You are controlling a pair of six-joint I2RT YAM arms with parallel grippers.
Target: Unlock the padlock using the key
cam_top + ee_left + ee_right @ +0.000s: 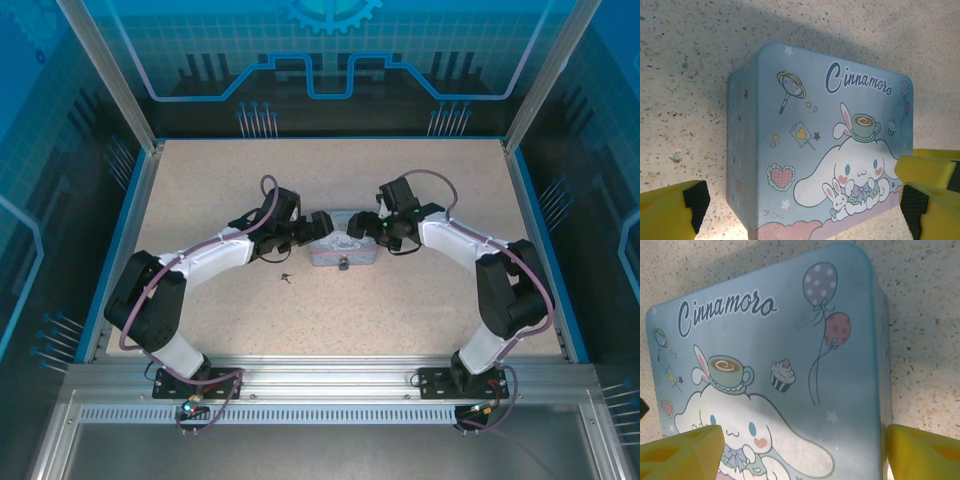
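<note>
Left end effector (318, 228) and right end effector (365, 228) both spread, over the tin (340, 246), centre of the tabletop (200, 200). Padlock (343, 264) sits at the tin's near side (between them, untouched); key (287, 277) lies loose toward the near edge, apart from the left.

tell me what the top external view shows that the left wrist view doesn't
Top external: the key lying on the table, left of and nearer than the tin, the padlock at the tin's near edge, and the right gripper at its right end. Left wrist: the lid's cartoon print and Cinnamoro lettering, close enough to read. Both: the tin and the open left gripper over its left end.
</note>
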